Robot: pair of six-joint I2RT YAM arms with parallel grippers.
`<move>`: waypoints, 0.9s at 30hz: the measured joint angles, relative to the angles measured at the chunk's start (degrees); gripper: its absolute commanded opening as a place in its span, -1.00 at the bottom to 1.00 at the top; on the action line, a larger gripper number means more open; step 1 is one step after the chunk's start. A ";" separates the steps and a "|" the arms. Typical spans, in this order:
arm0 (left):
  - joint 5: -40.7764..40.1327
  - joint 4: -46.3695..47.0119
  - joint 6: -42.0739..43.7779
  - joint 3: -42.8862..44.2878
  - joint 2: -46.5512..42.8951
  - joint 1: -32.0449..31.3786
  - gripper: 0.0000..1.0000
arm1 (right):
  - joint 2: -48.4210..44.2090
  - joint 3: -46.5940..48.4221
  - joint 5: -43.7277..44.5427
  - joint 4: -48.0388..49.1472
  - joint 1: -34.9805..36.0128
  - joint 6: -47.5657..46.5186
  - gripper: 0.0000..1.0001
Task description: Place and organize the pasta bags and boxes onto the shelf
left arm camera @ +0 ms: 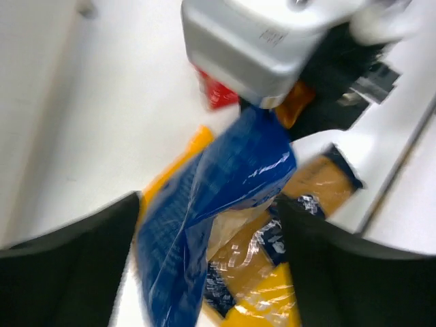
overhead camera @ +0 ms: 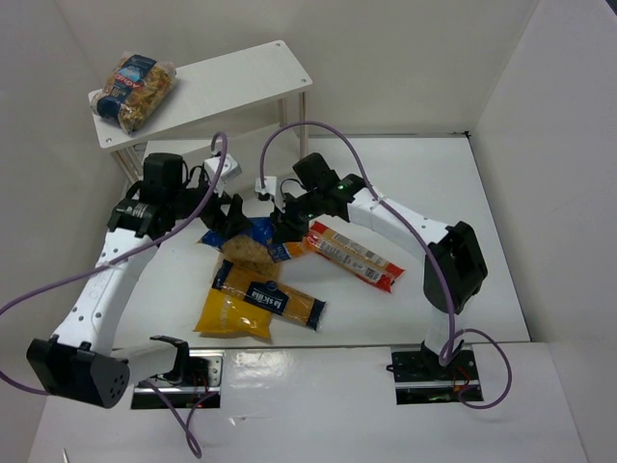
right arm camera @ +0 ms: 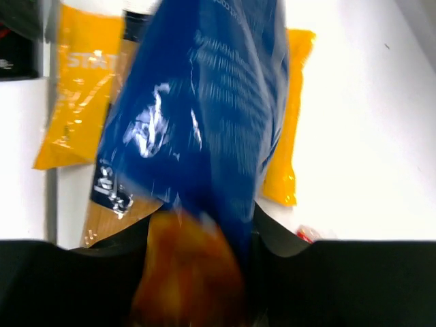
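Observation:
The blue bag with the orange end (overhead camera: 260,231) hangs between both grippers at the table's middle. My right gripper (right arm camera: 197,269) is shut on its orange end (right arm camera: 180,272), and the blue body (right arm camera: 204,116) stretches away from the jaws. My left gripper (left arm camera: 211,272) stands open with the bag's other end (left arm camera: 225,170) loose between its wide-apart fingers. Under them lie the big yellow bag (overhead camera: 229,313) and the long yellow pack with a dark-blue label (overhead camera: 275,297). To their right lies the red-and-clear pack (overhead camera: 355,257). The spiral-pasta bag (overhead camera: 135,89) rests on the left end of the white shelf (overhead camera: 241,82).
White walls close in the table on the left, back and right. The shelf stands in the back left corner, its lower tier hidden from above. The right arm's grey wrist housing (left arm camera: 252,41) hangs close in front of the left wrist camera. Purple cables loop above both arms.

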 measured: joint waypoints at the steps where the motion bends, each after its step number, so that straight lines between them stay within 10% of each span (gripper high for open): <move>1: -1.18 1.05 -0.37 -0.02 -0.98 0.07 0.97 | -0.15 -0.13 1.42 0.07 0.13 0.46 -1.00; 27: -25.66 10.69 -7.61 -13.57 -13.27 8.57 1.00 | -6.73 -5.92 43.21 6.25 10.64 -1.57 -1.00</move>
